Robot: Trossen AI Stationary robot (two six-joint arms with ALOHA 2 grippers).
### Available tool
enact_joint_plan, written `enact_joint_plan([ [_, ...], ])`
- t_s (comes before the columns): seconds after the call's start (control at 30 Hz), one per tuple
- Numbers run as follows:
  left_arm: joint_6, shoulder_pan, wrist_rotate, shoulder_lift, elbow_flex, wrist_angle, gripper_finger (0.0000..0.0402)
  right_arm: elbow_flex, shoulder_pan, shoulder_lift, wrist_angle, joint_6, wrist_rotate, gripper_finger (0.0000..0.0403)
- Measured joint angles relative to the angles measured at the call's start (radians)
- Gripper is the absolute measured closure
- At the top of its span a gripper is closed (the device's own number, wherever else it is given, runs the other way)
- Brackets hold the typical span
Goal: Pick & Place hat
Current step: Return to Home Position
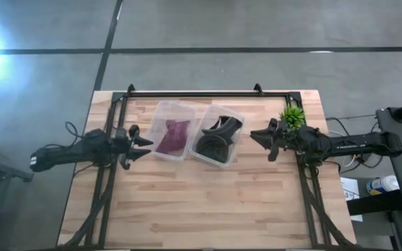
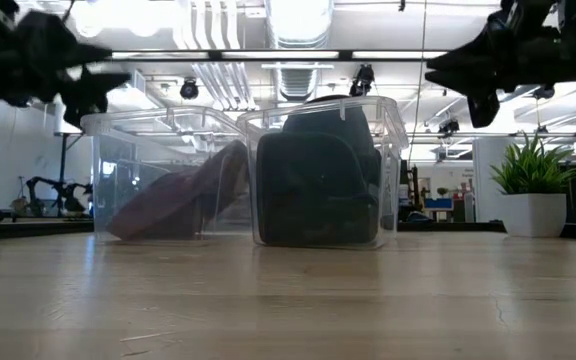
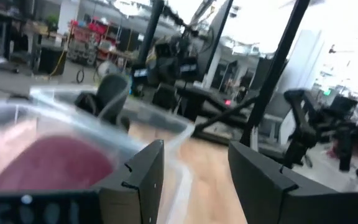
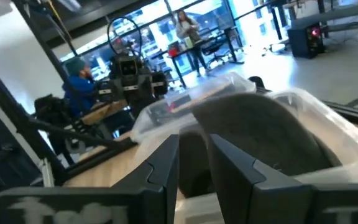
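Maroon cap (image 1: 174,136), soft and light, binned near the far edge of the table (image 1: 187,209); stiff brim likely grips best; left gripper (image 1: 142,145) wide, right gripper (image 1: 255,137) narrow

The table (image 1: 208,202) is pale jointed wood, smooth with a soft sheen. At frame centre, the left bin (image 1: 165,106) and right bin (image 1: 230,111) are clear glossy plastic. The maroon cap (image 1: 174,136) and black caps (image 1: 213,145) are matt cloth. The floor (image 1: 257,28) looks like polished concrete.

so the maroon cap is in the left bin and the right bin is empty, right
No: the right bin is not empty; it holds black caps, as the high view shows. The maroon cap is in the left bin.
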Motion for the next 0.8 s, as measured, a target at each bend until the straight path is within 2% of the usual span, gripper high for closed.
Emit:
enact_joint_plan([
  [0.1,-0.002,0.0,0.001,0.0,-0.047,0.004,0.0228,-0.014,0.0,0.003,0.0,0.0,0.001,0.0321],
  [0.37,0.069,0.0,0.004,0.003,-0.048,-0.008,0.0228,-0.055,0.0,0.004,0.0,0.0,0.0,0.033],
  [0.8,0.039,0.0,-0.006,0.015,-0.048,-0.016,0.0228,-0.101,0.0,0.002,0.001,0.0,-0.001,0.0319],
])
